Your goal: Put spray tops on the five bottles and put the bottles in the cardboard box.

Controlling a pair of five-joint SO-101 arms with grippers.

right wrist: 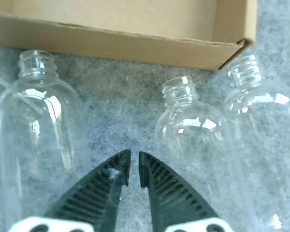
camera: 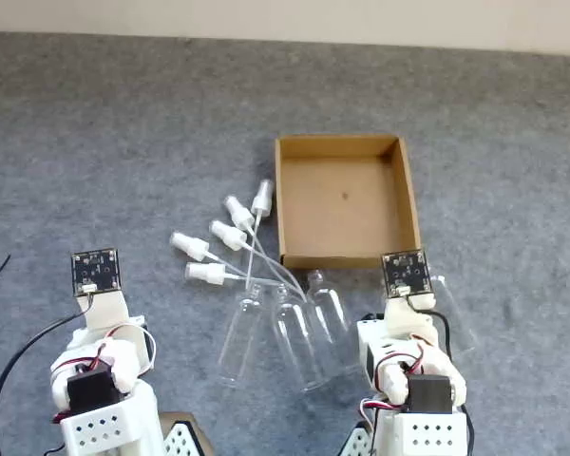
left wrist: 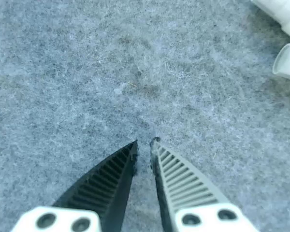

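Observation:
The empty cardboard box point(camera: 281, 199) lies open at the table's middle; its near wall point(right wrist: 116, 46) faces my right gripper. Several white spray tops point(camera: 228, 234) with thin tubes are scattered left of the box. Clear uncapped bottles point(camera: 294, 332) lie on their sides below the box, and another point(camera: 453, 318) lies right of the right arm. My right gripper point(right wrist: 134, 162) is shut and holds nothing, low over the carpet between two bottles point(right wrist: 38, 125) point(right wrist: 198, 140), with a third point(right wrist: 266, 125) beside them. My left gripper point(left wrist: 144, 143) is slightly open over bare carpet, with two spray tops point(left wrist: 287, 63) off to one side.
Grey carpet point(camera: 123, 142) covers the table. The left arm point(camera: 100, 361) stands at the front left and the right arm point(camera: 408, 366) at the front right, close to the bottles. A black cable point(camera: 19, 356) runs by the left arm's base.

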